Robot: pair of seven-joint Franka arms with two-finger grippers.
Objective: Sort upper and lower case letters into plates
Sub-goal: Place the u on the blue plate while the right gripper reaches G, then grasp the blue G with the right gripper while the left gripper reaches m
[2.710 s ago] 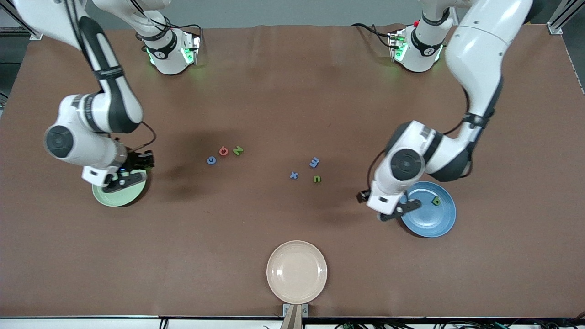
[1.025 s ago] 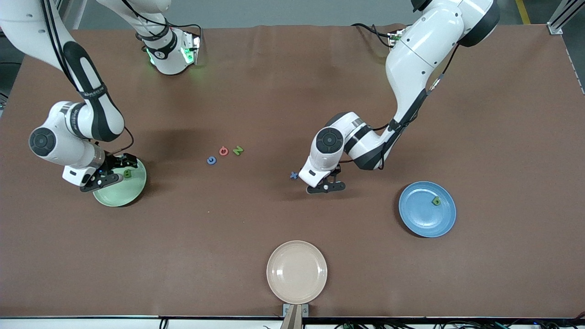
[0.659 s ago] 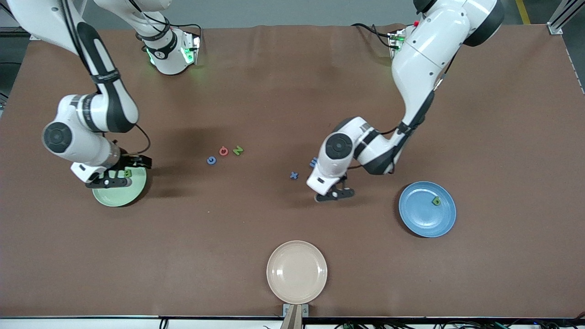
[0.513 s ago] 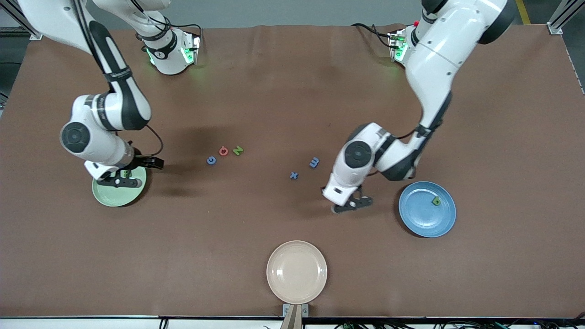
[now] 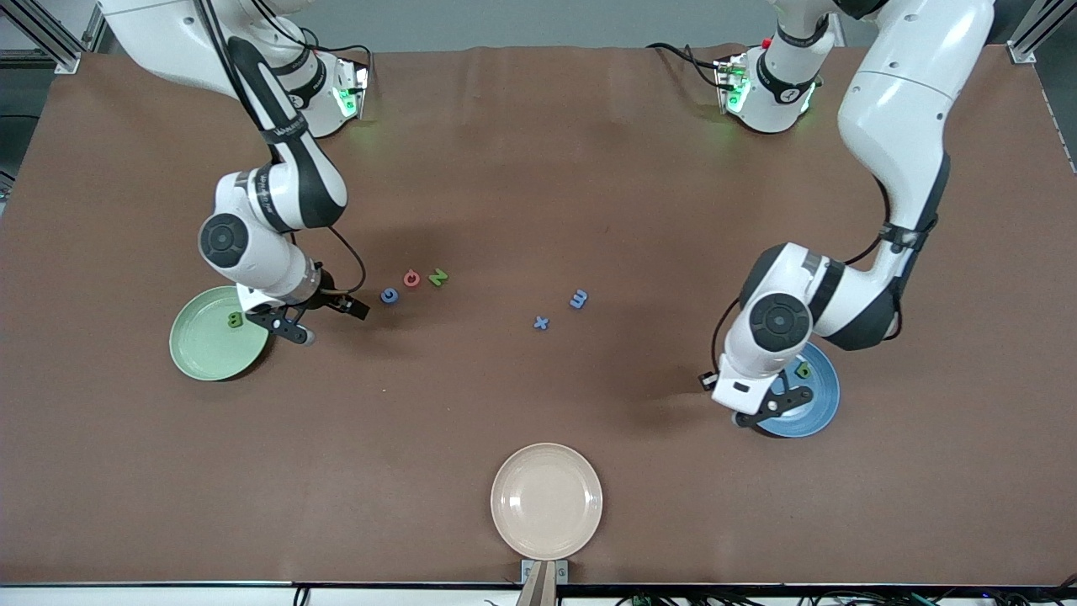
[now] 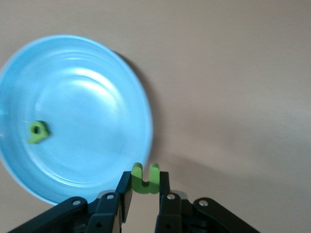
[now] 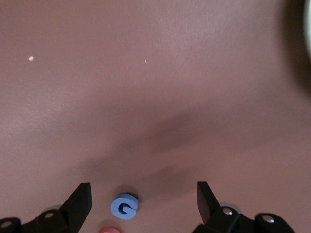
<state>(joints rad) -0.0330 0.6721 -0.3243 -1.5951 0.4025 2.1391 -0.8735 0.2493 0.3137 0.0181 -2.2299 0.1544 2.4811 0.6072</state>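
The pale green plate [image 5: 206, 349] lies toward the right arm's end and holds a green letter [image 5: 236, 319]. My right gripper [image 5: 324, 318] is open and empty, between that plate and a blue G [image 5: 389, 295]. The right wrist view shows the G [image 7: 125, 206] between the open fingers of the right gripper [image 7: 143, 194]. The blue plate [image 5: 820, 404] lies toward the left arm's end and holds a green letter [image 5: 803, 369]. My left gripper [image 5: 770, 408] is over its rim. In the left wrist view the left gripper [image 6: 145, 182] is shut on a green n-shaped letter [image 6: 146, 178] by the plate [image 6: 97, 111].
A red letter [image 5: 411, 278] and a green N [image 5: 437, 276] lie beside the G. A blue m [image 5: 578, 299] and a blue x [image 5: 541, 322] lie mid-table. A cream plate [image 5: 547, 501] sits nearest the front camera.
My left gripper has carried the green letter from mid-table to the blue plate's rim. My right gripper has left the green plate and moved toward the blue G.
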